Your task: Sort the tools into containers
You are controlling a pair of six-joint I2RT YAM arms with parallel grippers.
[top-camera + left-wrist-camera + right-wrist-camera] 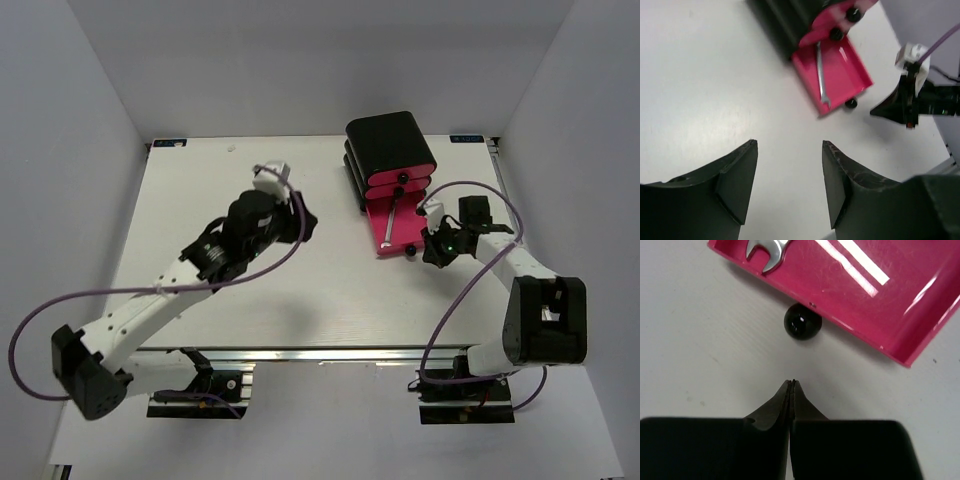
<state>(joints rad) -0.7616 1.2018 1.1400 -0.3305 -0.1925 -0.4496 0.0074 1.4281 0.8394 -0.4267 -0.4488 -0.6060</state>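
Observation:
The stack of black drawers (390,150) with pink fronts stands at the back right. Its bottom drawer (402,232) is pulled open. A silver wrench (388,222) lies inside it, seen also in the left wrist view (821,75) and, head only, in the right wrist view (767,250). My right gripper (792,384) is shut and empty, its tip a short way in front of the open drawer's black knob (801,322), not touching. My left gripper (789,150) is open and empty over bare table, left of the drawers. No screwdrivers show.
The white table (300,290) has grey walls on three sides. The right gripper (892,107) and its purple cable show in the left wrist view beside the open drawer (852,75). The closed drawers' knobs (836,34) face the table's front edge.

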